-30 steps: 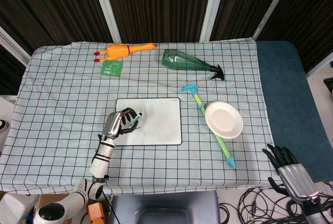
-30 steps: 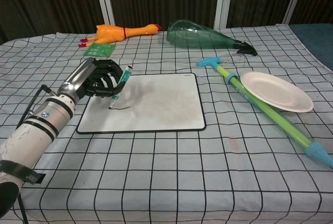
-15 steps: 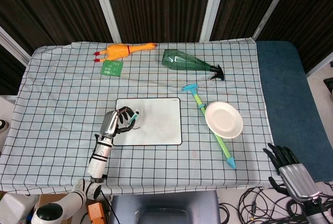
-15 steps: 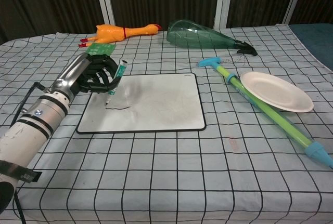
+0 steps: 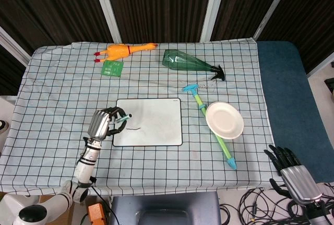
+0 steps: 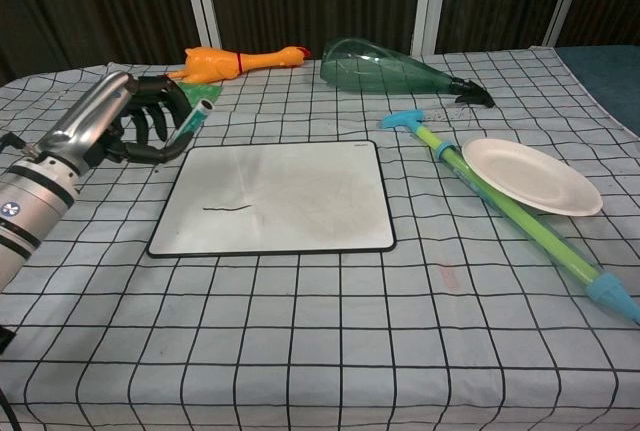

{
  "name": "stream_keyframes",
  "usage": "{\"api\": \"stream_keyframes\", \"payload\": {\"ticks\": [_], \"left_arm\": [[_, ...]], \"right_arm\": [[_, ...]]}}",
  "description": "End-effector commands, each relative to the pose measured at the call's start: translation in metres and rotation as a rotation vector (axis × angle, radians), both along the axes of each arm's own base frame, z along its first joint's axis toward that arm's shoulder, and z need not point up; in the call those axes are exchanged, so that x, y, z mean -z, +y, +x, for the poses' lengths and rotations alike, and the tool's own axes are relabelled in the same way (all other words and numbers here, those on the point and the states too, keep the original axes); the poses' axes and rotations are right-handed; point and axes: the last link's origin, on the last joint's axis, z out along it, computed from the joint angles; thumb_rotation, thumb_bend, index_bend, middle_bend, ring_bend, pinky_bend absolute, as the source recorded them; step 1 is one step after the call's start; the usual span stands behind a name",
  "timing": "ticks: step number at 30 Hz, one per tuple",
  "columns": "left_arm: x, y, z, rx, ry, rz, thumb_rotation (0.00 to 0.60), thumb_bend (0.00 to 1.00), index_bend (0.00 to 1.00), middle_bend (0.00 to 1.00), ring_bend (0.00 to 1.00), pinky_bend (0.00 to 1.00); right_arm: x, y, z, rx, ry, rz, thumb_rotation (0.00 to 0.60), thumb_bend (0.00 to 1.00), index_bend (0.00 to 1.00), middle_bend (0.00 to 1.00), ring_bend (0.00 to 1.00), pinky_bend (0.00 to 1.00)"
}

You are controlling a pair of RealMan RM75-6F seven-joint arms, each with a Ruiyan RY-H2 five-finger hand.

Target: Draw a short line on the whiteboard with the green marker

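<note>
Head view: checked cloth table [image 5: 62,79], dark curtains behind. One whiteboard [image 5: 154,123] near the front-left, short line on it. Left hand [image 5: 100,124] off the board's left edge, fingers wrapped round the green marker [image 5: 121,119]. Right hand [image 5: 292,175] past the front-right corner, fingers spread.

Chest view: one plate [image 6: 530,174], front edge free.

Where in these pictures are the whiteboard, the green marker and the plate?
whiteboard [image 5: 156,123], head view, bare white middle.
green marker [image 6: 190,122], chest view, barrel above the fingers.
plate [image 5: 225,120], head view, flat centre.
</note>
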Motion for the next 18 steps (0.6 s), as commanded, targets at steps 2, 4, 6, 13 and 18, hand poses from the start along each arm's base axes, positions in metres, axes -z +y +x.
{"api": "stream_keyframes", "payload": {"ticks": [2,4,6,13,18], "left_arm": [[-0.026,0.007,-0.05,-0.102,0.256,0.073,0.6,0.61,0.77,0.77,0.56,0.66],[-0.032,0.01,-0.064,-0.142,0.332,0.091,0.6,0.6,0.77,0.77,0.55,0.63],[-0.037,0.011,-0.079,-0.178,0.433,0.101,0.6,0.6,0.76,0.77,0.53,0.59],[-0.032,0.006,-0.101,-0.204,0.649,0.066,0.6,0.58,0.69,0.7,0.43,0.47],[-0.024,0.004,-0.105,-0.207,0.678,0.01,0.6,0.48,0.5,0.55,0.31,0.37]], "right_arm": [[-0.001,0.002,0.001,-0.008,-0.005,0.002,0.6,0.33,0.0,0.0,0.0,0.07],[-0.001,0.003,0.001,-0.013,-0.006,0.004,0.6,0.33,0.0,0.0,0.0,0.07],[0.0,0.004,0.002,-0.016,-0.007,0.007,0.6,0.33,0.0,0.0,0.0,0.07],[0.0,0.004,0.002,-0.016,-0.004,0.008,0.6,0.33,0.0,0.0,0.0,0.07],[0.001,0.004,0.002,-0.015,-0.004,0.007,0.6,0.33,0.0,0.0,0.0,0.07]]}}
